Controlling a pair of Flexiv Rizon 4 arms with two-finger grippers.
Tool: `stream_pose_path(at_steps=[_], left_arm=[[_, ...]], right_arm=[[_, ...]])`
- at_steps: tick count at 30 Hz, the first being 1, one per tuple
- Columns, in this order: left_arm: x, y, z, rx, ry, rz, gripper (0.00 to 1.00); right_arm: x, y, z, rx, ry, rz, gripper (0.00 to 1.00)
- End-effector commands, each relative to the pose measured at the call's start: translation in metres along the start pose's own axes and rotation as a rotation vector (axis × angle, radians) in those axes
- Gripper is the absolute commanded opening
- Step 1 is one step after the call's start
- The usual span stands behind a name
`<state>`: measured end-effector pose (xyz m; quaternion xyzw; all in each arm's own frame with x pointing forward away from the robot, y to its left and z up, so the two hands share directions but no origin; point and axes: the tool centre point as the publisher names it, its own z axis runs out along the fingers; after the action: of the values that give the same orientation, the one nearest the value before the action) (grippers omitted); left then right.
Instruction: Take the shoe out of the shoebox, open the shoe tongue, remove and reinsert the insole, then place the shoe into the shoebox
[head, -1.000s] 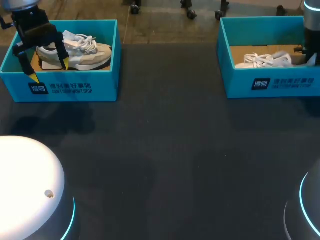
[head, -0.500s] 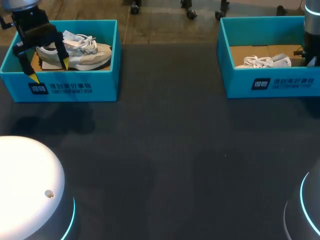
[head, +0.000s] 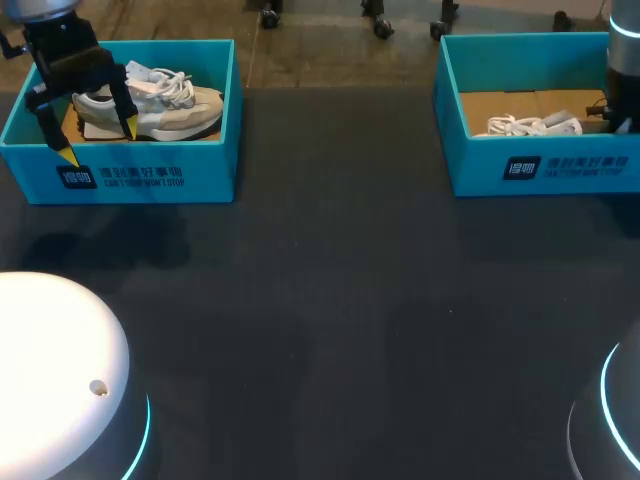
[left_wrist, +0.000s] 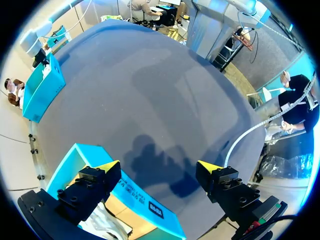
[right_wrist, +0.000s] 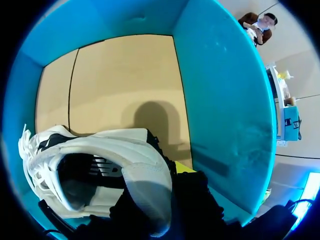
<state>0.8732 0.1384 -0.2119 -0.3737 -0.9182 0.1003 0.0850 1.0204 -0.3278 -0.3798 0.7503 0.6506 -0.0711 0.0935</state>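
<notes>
The left gripper (head: 98, 140) hung with its jaws spread wide, nothing between the yellow tips. Under them ran the near wall of the left shoebox (head: 150, 175), one finger inside the box and the other out over the dark table (head: 330, 300). The beige shoe (head: 165, 105) lay on its sole in that box, just beyond the inner finger and clear of it. In the left wrist view the same gripper (left_wrist: 159, 167) straddled the blue wall (left_wrist: 135, 195), with a patch of pale shoe (left_wrist: 107, 220) showing under the inner finger.

The right arm (head: 622, 55) came down into the right shoebox (head: 545, 165), where the white shoe (head: 525, 125) sat low against the cardboard floor. In the right wrist view the right gripper (right_wrist: 157, 182) appeared to be clamped on the heel collar of the white shoe (right_wrist: 100, 160). Only one yellow tip was visible, pressed against the outside of the heel, so the hold was likely rather than certain. The toe pointed away from the jaws, and the blue wall (right_wrist: 220, 100) stood close beside them.
</notes>
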Motion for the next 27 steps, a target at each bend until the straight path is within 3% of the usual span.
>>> stream_pose_path(at_steps=[1, 4, 6, 11, 17, 23, 24, 27], left_arm=[[0.0, 0.001, -0.001, -0.001, 0.003, 0.001, 1.0], [0.0, 0.001, -0.001, -0.001, 0.003, 0.001, 1.0], [0.0, 0.001, -0.001, -0.001, 0.003, 0.001, 1.0], [0.0, 0.001, -0.001, -0.001, 0.003, 0.001, 1.0], [0.0, 0.001, -0.001, -0.001, 0.003, 0.001, 1.0], [0.0, 0.001, -0.001, -0.001, 0.003, 0.001, 1.0], [0.0, 0.001, -0.001, -0.001, 0.003, 0.001, 1.0], [0.0, 0.001, -0.001, -0.001, 0.003, 0.001, 1.0]], right_arm=[[0.001, 0.008, 0.007, 0.013, 0.001, 0.0, 0.0], [0.002, 0.009, 0.01, 0.017, 0.009, -0.007, 0.02], [0.002, 0.009, 0.012, 0.019, 0.013, -0.01, 0.14], [0.0, 0.009, 0.013, 0.02, 0.03, -0.01, 0.24], [-0.002, 0.007, 0.001, 0.015, 0.03, -0.005, 0.5], [-0.004, 0.007, -0.01, 0.007, 0.036, 0.004, 0.95], [-0.004, 0.007, -0.012, 0.007, 0.036, 0.005, 1.0], [-0.004, 0.006, -0.018, 0.005, 0.043, 0.01, 1.0]])
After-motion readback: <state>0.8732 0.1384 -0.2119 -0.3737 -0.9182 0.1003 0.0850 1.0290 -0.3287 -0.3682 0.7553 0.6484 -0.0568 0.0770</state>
